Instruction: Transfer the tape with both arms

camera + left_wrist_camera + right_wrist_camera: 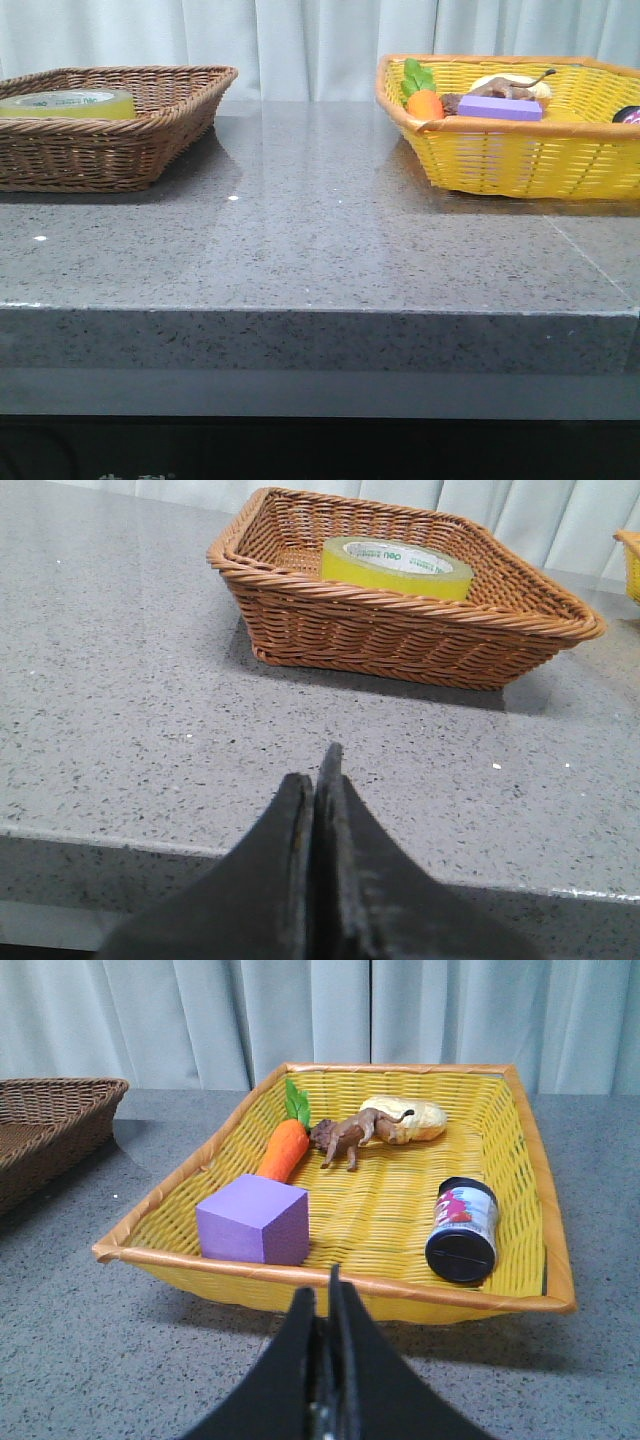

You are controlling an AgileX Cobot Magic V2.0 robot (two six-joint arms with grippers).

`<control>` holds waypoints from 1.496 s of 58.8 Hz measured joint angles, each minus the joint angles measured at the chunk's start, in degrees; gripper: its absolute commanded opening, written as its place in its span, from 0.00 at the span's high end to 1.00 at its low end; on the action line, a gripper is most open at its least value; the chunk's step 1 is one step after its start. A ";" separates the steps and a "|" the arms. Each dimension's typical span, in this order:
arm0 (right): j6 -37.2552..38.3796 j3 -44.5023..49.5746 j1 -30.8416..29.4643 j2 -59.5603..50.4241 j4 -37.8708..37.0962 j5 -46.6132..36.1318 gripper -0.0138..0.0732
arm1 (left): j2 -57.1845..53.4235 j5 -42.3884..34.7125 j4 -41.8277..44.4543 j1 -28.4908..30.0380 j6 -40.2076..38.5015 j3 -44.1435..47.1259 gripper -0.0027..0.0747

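Tape [397, 568] waits flat in the brown basket [400, 640], untouched.
Both my grippers, left [318, 810] and right [327, 1330], have jaws closed on nothing; I should open the left wide before descending over the roll's rim.

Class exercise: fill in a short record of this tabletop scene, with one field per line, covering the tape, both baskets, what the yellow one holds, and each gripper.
tape: lying flat inside the brown wicker basket
yellow basket: on the table's right side
yellow basket contents: purple block, toy carrot, brown animal figure, pale peanut-shaped item, dark-lidded jar on its side
left gripper: shut, empty, short of the brown basket
right gripper: shut, empty, short of the yellow basket
table: grey speckled stone
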 measured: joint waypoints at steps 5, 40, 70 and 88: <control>0.00 0.00 0.00 0.00 0.00 0.00 0.94 | 0.00 0.00 0.00 0.00 0.00 0.00 0.99; 0.00 5.70 -0.58 -1.95 -1.03 -1.06 0.94 | 0.00 -0.11 0.00 0.00 -0.10 0.00 0.99; 2.35 21.20 -2.64 -14.88 -1.40 -0.97 0.94 | 0.00 -0.11 0.00 0.00 -0.20 0.00 0.99; 2.69 21.20 -2.64 -15.01 -1.30 -0.97 0.94 | 0.00 -0.11 0.00 0.00 -0.20 0.00 0.99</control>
